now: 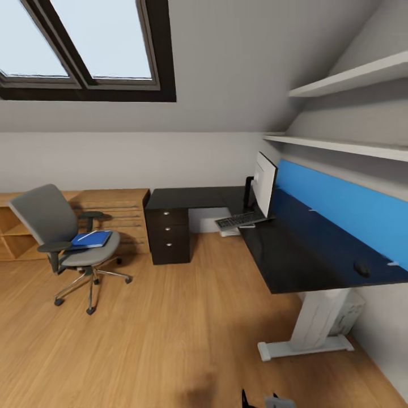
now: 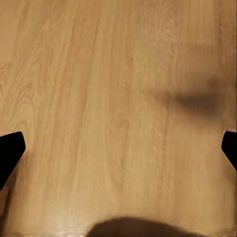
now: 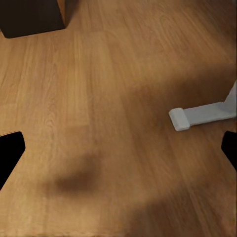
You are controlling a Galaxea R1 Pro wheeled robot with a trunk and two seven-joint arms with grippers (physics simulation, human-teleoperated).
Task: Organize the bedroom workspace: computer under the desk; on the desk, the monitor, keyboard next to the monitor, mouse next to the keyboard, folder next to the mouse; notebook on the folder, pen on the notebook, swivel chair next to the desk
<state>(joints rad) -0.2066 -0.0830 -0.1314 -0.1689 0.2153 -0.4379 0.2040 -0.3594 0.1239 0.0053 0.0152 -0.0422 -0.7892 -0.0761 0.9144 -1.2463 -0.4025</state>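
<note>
The grey swivel chair (image 1: pixel 59 235) stands at the left, apart from the desk (image 1: pixel 294 255). On its seat lies the blue folder (image 1: pixel 90 239) with the thin white pen (image 1: pixel 88 236) on top; I cannot make out the notebook. The monitor (image 1: pixel 264 184) stands on the black desk top, and the keyboard (image 1: pixel 241 220) lies in front of it, overhanging the desk edge. Further right on the top sits the mouse (image 1: pixel 361 268). The computer (image 1: pixel 350 310) sits under the desk behind the white leg. Over bare floor, my left gripper (image 2: pixel 118 148) and right gripper (image 3: pixel 118 148) are both open and hold nothing.
A black drawer unit (image 1: pixel 168 235) with silver knobs holds up the desk's left end, next to a low light-wood cabinet (image 1: pixel 113 218). The white desk foot (image 3: pixel 197 114) lies on the wood floor (image 1: pixel 170 340) near my right gripper. Wall shelves (image 1: pixel 345 144) hang above the desk.
</note>
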